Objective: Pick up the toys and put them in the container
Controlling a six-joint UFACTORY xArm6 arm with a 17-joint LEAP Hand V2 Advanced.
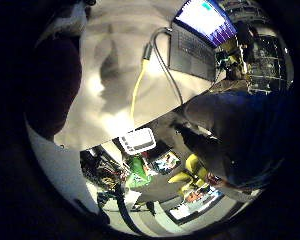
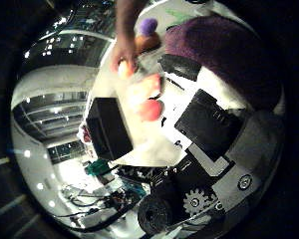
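Purple plush toy point(image 2: 224, 50) filled much of the thumb side view, so it sat close to the palm of the hand point(image 2: 209, 124). It also showed as a dark mass in the little finger side view. Whether the hand was clamped round it or only hovering over it could not be told. The black container point(image 2: 109, 127) stood on the white table point(image 2: 154, 149), and its inside was too dark to show any contents. Judged from this, the task looked to be at an early stage. A pink toy point(image 2: 145, 88) and a red toy point(image 2: 150, 109) lay on the table just beside the container. A small purple toy point(image 2: 149, 25) and an orange toy point(image 2: 147, 44) lay farther off. At least 4 toys were therefore outside the container, besides the plush at the palm. A person's hand point(image 2: 122, 52) reached in among the farther toys and touched a pale one. Only the thumb side view showed the container, the loose toys and that reaching hand. The little finger side view instead showed an open laptop point(image 1: 195, 45) on the table and a white slotted basket point(image 1: 137, 140) at the table's edge, with no container in view.
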